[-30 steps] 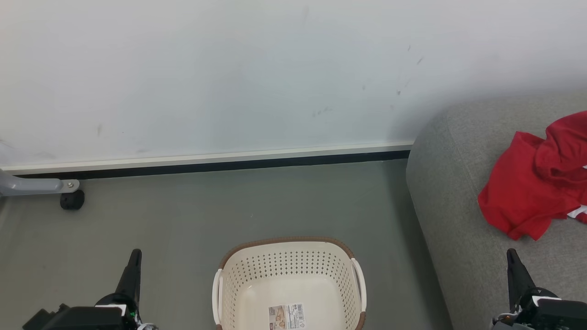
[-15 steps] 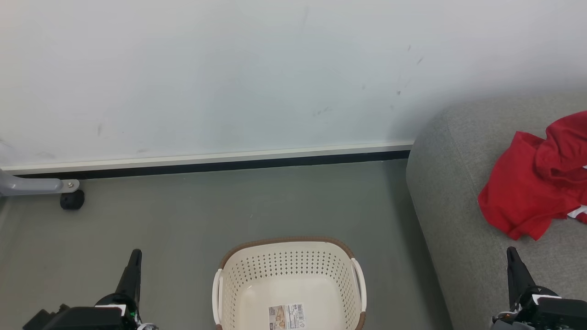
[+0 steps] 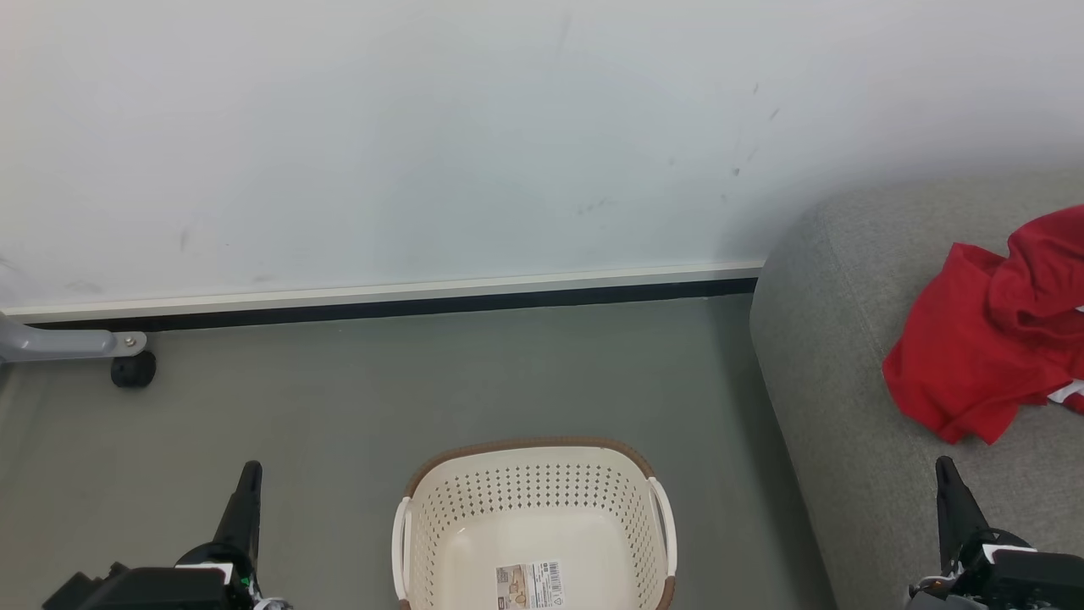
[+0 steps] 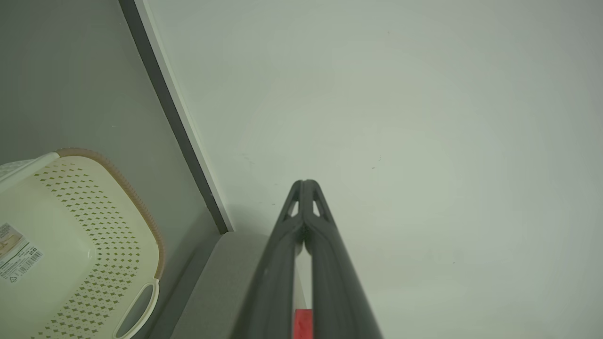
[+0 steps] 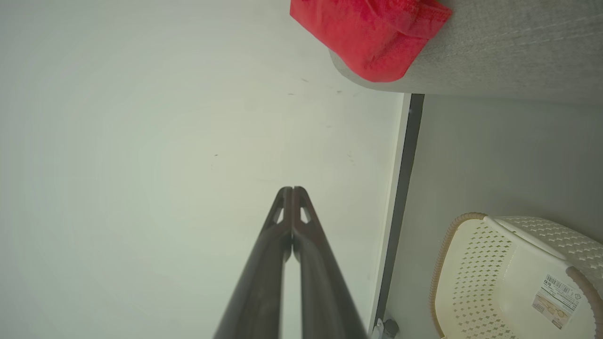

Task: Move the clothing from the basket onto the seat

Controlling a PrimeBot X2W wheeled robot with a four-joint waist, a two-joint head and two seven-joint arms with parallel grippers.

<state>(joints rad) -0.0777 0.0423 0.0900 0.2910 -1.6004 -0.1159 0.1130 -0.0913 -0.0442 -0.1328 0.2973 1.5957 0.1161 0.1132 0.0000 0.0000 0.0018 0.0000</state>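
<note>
**Clothing lies on the seat; both hands pressed shut**

From the head camera I see the clothing (image 3: 991, 339) as a crumpled red heap on the seat (image 3: 838, 364), at the right of the view. A small piece of white trim shows at its lower right edge. The heap runs off the edge of the view, so I cannot tell how many garments are in it.

The basket (image 3: 533, 443) stands upright on the grey floor (image 3: 381, 398), near the seat's rounded end but apart from it. Its bare cream bottom and printed label (image 3: 529, 585) are in plain sight under the brown rim.

My left hand (image 3: 250, 468) sits at the lower left over the floor, left of the basket and clear of it. The left wrist view shows its dark fingers (image 4: 327, 263) pressed together at the tips.

My right hand (image 3: 944, 464) is at the lower right over the seat, nearer to me than the red heap and not touching it. In the right wrist view its fingers (image 5: 264, 278) also meet at the tips, pinching nothing.

Both hands point toward the white wall (image 3: 423, 127). At the far left, a grey leg (image 3: 59, 343) with a black caster (image 3: 133, 370) stands by the baseboard (image 3: 381, 303).
</note>
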